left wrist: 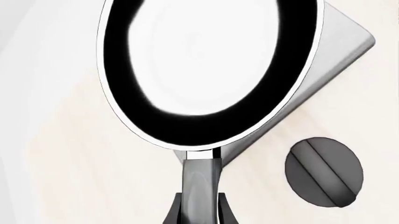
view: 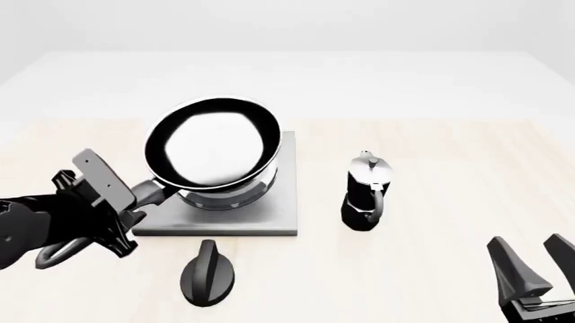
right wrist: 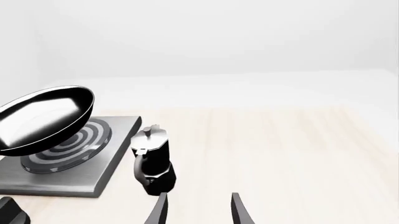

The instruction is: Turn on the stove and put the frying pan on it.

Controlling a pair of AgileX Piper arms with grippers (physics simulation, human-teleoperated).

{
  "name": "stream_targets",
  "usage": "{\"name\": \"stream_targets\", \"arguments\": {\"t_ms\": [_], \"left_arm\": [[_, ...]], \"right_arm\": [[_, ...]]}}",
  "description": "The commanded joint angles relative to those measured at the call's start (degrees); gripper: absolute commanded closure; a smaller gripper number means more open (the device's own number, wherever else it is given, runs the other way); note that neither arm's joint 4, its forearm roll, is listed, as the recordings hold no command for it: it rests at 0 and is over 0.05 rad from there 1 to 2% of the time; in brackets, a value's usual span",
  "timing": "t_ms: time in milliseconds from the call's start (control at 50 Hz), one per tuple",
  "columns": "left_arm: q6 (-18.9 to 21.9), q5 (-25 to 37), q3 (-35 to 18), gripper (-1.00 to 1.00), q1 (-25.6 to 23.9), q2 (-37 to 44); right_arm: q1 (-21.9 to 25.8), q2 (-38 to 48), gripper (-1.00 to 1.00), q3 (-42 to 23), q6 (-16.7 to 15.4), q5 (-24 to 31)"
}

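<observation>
The frying pan [view: 212, 145] is seen left of centre in the front view, held tilted above the round burner of the stove [view: 279, 215]; in the right wrist view a clear gap is shown between the pan's underside and the burner rings. Its long handle is clamped between the fingers of the left gripper [view: 134, 202], at the lower left of the front view, and the same grasp is seen at the bottom edge of the left wrist view. The black oval knob [view: 209, 274] is found on the table [view: 431, 269] just in front of the stove slab, apart from it. A moka pot [view: 367, 193] stands upright to the right of the stove. The right gripper [view: 537, 259] is seen at the lower right corner, its fingers spread apart and nothing held.
</observation>
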Motion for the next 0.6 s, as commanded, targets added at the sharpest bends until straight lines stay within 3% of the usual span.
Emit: {"name": "stream_targets", "arguments": {"t_ms": [20,600], "left_arm": [[0.81,-2.12,0.0,1.0,-0.22,0.44],[1.31,-7.15,2.95,1.0,-0.23,4.83]], "right_arm": [[-0.17,-0.03,-1.0,0.0,0.0,0.04],[-0.62,-0.09,-1.0,0.0,0.23,0.2]]}}
